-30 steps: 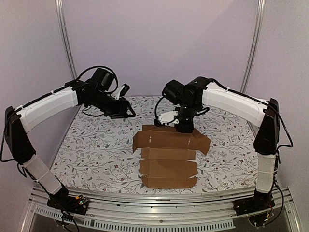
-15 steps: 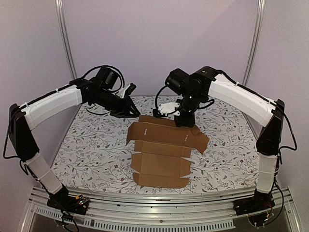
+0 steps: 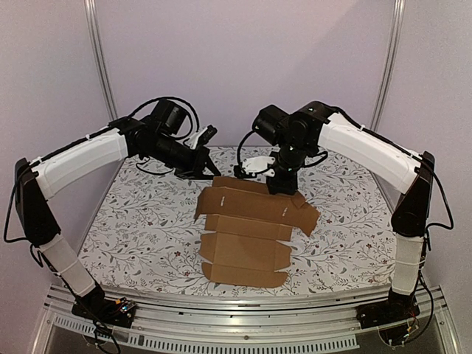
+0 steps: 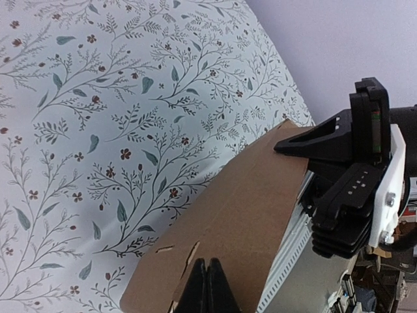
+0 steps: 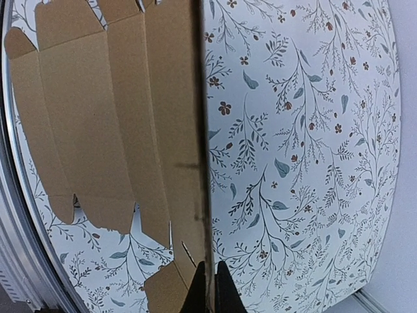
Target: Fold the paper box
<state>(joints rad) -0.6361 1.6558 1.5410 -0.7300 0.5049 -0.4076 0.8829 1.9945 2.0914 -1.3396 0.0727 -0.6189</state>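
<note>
The paper box (image 3: 247, 236) is a flat die-cut sheet of plain brown cardboard. It is matte and unprinted, creased into long parallel panels, with notched flaps at the ends and short slits cut in the upper panel. It lies at the centre of the overhead view on the bench (image 3: 125, 228), whose white cover is printed with grey-green leafy sprigs and small dark red flowers. The lower panels lie flat, while the upper panel tilts up off the cover, its right end flap drooping.

The right gripper (image 5: 210, 267), black with a white side plate, comes down on that raised upper edge just right of the frame's centre, jaws closed on the cardboard. Its own camera makes this plain — the panel appears edge-on as a thin dark line running down the frame into the gap between the two tips, with the rest of the sheet spread to the left.

The left gripper (image 4: 207, 266) sits at the sheet's upper left corner. Its wrist view shows black tapered jaws pressed together, tips over the brown panel beside two slits; whether any cardboard is pinched I cannot tell. Only that view shows the right gripper side-on — at the right of the frame, clamped on the panel's edge.
</note>
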